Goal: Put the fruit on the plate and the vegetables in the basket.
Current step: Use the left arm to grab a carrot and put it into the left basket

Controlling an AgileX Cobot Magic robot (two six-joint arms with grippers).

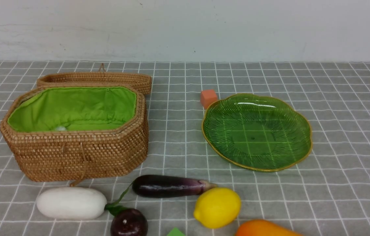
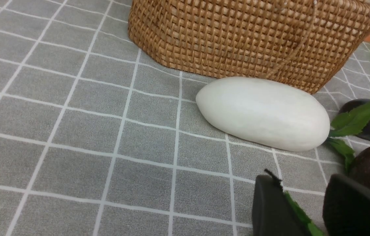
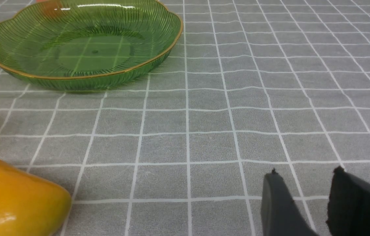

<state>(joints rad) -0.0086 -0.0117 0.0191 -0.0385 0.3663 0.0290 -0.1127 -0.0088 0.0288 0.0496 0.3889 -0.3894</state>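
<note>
Nearest, the wrist views show the left gripper (image 2: pixel 302 179) and right gripper (image 3: pixel 306 173) only as dark fingertips, partly apart and gripping nothing. A green sliver (image 2: pixel 298 209) in the left gap cannot be identified. In the front view the bottom edge cuts off the mango (image 1: pixel 263 228), the plum (image 1: pixel 129 223) and a green scrap (image 1: pixel 175 232). All produce lies on the cloth (image 1: pixel 335 183). The lemon (image 1: pixel 217 207) is at the mango's ten o'clock, and the eggplant (image 1: pixel 168 186) is at the lemon's ten. The radish (image 1: pixel 71 203) is at the plum's ten. The basket (image 1: pixel 80 154) stands open at the radish's twelve, with an unclear pale speck (image 1: pixel 61 128) inside it. The basket half hides its lid (image 1: pixel 96 78) behind. The plate (image 1: pixel 257 131) is at the lemon's one, with a cube (image 1: pixel 208 97) at its eleven.
</note>
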